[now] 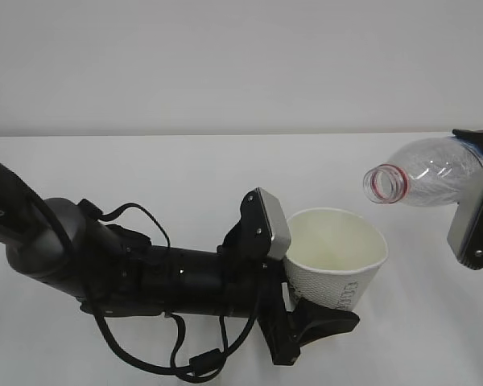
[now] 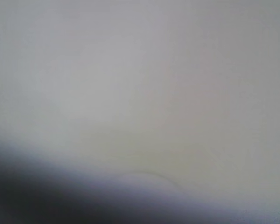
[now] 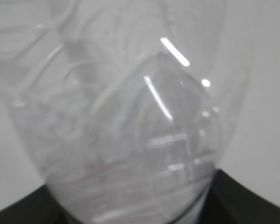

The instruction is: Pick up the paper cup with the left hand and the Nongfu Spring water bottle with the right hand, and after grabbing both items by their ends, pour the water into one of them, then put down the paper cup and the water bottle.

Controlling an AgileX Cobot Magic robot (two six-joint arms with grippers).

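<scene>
Exterior view: white table (image 1: 145, 169), pale wall (image 1: 225, 64); left end effector (image 1: 294, 277) grips paper cup (image 1: 338, 257), right end effector (image 1: 475, 201) grips bottle (image 1: 423, 173)

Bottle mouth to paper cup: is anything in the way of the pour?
Nothing visible. The water bottle, tilted in the right gripper, has its open mouth above and right of the paper cup, held by the left gripper.

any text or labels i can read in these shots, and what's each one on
"PER": white letters on the left arm at the frame's left edge, cut off, so only the end of a word shows.
Dark print on the side of the paper cup: there, but turned sideways and too small to read.
Water bottle: no readable label in the exterior view; the right wrist view shows only clear plastic.
Left wrist view: blurred, no text.
</scene>
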